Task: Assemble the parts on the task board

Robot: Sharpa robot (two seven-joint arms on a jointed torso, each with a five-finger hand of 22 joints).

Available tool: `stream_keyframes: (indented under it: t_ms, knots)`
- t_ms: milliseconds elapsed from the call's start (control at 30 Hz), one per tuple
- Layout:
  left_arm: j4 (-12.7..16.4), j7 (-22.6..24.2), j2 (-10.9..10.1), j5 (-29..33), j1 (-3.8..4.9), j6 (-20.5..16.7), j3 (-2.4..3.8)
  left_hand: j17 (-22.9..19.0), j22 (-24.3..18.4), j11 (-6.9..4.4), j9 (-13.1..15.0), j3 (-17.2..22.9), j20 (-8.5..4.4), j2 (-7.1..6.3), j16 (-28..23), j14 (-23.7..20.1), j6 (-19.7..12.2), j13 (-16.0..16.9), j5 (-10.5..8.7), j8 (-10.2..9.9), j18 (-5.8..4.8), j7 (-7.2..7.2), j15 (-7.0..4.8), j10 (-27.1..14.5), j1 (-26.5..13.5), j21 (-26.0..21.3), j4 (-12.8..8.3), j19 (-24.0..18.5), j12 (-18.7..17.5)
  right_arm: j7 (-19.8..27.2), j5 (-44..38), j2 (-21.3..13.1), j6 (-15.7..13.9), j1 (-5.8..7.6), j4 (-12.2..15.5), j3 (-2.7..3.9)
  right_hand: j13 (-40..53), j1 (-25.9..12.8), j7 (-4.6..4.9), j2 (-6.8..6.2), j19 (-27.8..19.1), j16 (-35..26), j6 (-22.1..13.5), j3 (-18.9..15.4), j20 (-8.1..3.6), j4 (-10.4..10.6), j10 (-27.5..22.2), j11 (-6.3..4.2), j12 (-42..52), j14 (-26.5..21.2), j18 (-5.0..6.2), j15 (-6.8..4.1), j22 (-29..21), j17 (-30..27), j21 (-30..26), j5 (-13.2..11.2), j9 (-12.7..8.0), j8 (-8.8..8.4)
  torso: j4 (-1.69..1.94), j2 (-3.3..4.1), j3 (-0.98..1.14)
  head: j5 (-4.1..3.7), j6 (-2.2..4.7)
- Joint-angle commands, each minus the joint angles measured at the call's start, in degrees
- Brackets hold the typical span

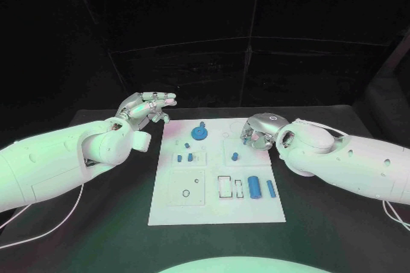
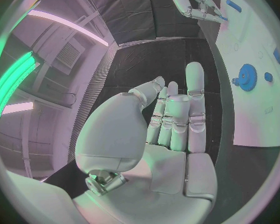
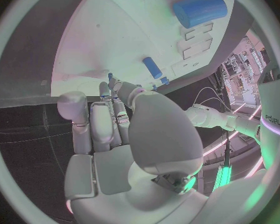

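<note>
task board [image 1: 218, 211]: blue parts [image 1: 253, 186] | left robot hand [image 1: 150, 107] empty, fingers apart | right robot hand [image 1: 256, 132] grip unclear

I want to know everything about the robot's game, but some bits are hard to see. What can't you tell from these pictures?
- Whether the right hand holds a part: in the head view its own back hides its fingers; in the right wrist view the fingertips blur around a small blue piece.
- The small blue parts on the task board: too small in the head view to tell their shapes.
- The blue gear: its shape is a little bent near the left wrist view's rim.
</note>
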Motion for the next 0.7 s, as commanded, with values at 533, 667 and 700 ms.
stream_keyframes:
  t_ms: [533,667,700]
  knots:
    - [0.0,0.1,0.3,-0.8,0.05,0.0,0.00,0.1,-0.1,0.11,-0.1,-0.1,0.00,0.56,0.2,-0.1,-0.5,0.0,-0.11,-0.2,0.24,0.12,0.19,-0.5,0.2,-0.2,0.0,-0.4,0.3,0.0,1.4,-1.5,-6.0,0.15,12.4,2.30,0.1,-0.7,0.06,-0.43,0.8,0.7,0.6,1.5,0.07,-0.5,0.8,0.00,-0.4,1.9,-0.62,-0.37,1.4,0.5,1.2,0.5,0.0,-0.51,0.08,0.03,-0.08,1.24,0.19]
    - [0.1,0.1,0.5,-0.8,0.05,0.0,0.00,0.1,-0.1,0.11,-0.1,-0.1,0.00,0.57,0.2,-0.1,-0.5,0.0,-0.11,-0.2,0.24,0.12,0.19,-0.5,0.2,-0.2,0.0,-0.4,0.3,0.3,1.8,1.1,-5.3,0.14,12.3,2.30,0.1,-0.7,0.06,-0.44,0.9,0.8,0.7,1.6,0.07,-0.5,0.9,0.01,-0.5,1.9,-0.63,-0.36,1.5,0.5,1.2,0.6,0.0,-0.52,0.05,0.04,-0.14,2.33,-0.01]
    - [0.1,0.1,0.6,-0.9,0.05,0.0,0.00,0.1,-0.1,0.11,-0.1,-0.1,0.00,0.57,0.2,-0.1,-0.5,0.0,-0.11,-0.2,0.24,0.12,0.19,-0.5,0.2,-0.2,0.0,-0.4,0.3,0.4,1.9,1.7,-5.0,0.13,12.1,2.27,0.1,-0.7,0.06,-0.44,0.9,0.8,0.7,1.6,0.07,-0.5,0.9,0.01,-0.5,1.9,-0.63,-0.36,1.5,0.5,1.2,0.6,0.0,-0.53,0.06,0.06,-0.17,2.63,-0.12]
